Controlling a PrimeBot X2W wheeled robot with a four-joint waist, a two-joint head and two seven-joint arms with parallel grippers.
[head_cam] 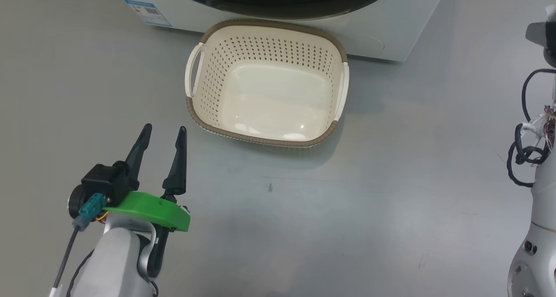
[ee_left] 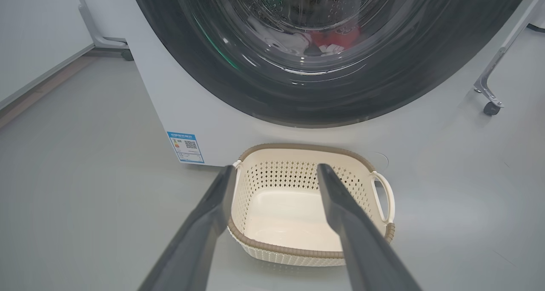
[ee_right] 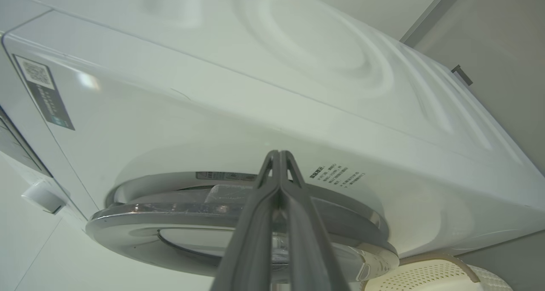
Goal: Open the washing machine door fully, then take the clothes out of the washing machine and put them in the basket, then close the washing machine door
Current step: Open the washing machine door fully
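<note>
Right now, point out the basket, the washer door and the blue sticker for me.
basket [head_cam: 269, 49], head view, on its perforated back wall.
door [ee_left: 306, 106], left wrist view, on the lower part of its black rim.
blue sticker [ee_left: 185, 147], left wrist view, on the label's middle.

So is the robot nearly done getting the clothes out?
Barely started. Nothing looks done: the basket is empty and the clothes sit behind the glass of the washing machine door. In hand: the shut right gripper points at the door's edge. To do: opening, unloading, closing.

Jaws wide apart on left arm [head_cam: 114, 252], pressed together on right arm [head_cam: 540, 227]
</note>
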